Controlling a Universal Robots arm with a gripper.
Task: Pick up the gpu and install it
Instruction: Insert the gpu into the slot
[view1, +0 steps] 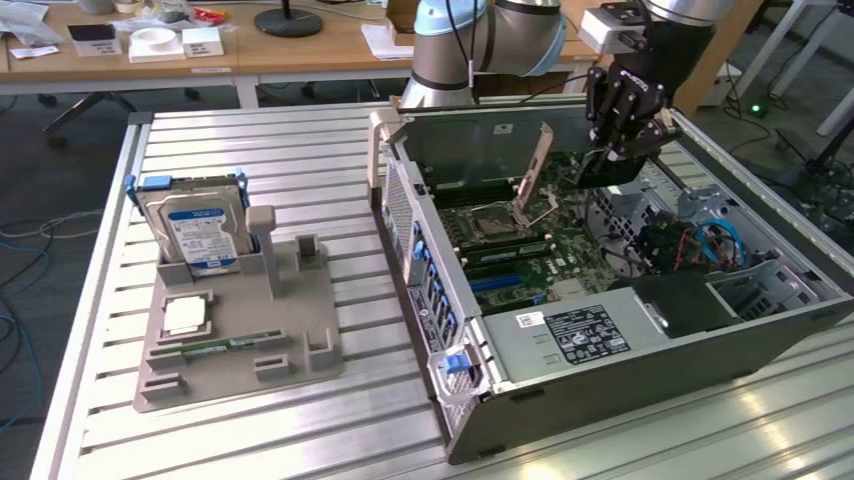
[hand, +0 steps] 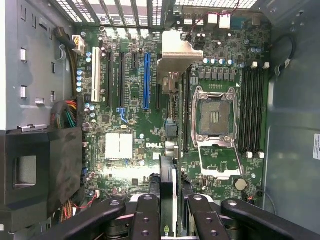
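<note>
Found gripper (view1: 625, 138) clamped on gpu (view1: 607, 168), held upright above motherboard (hand: 132, 97) in case (view1: 641, 390) — not yet seated. Advise keeping card parallel to blue slot (hand: 146, 80), bracket (hand: 176, 52) toward rear grille (hand: 125, 10), lowering straight, pressing evenly.

hard drive (view1: 198, 232): upright in grey holder (view1: 304, 325) | RAM stick (view1: 220, 347): on edge in holder | slatted table (view1: 267, 150): beneath

Robotics lab or test workshop. Evidence: slotted aluminium tabletop (view1: 267, 150) carrying an open computer case (view1: 627, 390) and a grey parts fixture (view1: 240, 350). A robot arm (view1: 467, 40) stands at its far edge, hand (view1: 617, 150) gripping the gpu (hand: 176, 55). Behind: cluttered wooden desks (view1: 320, 55), loose cables (view1: 27, 240) on the floor.
</note>
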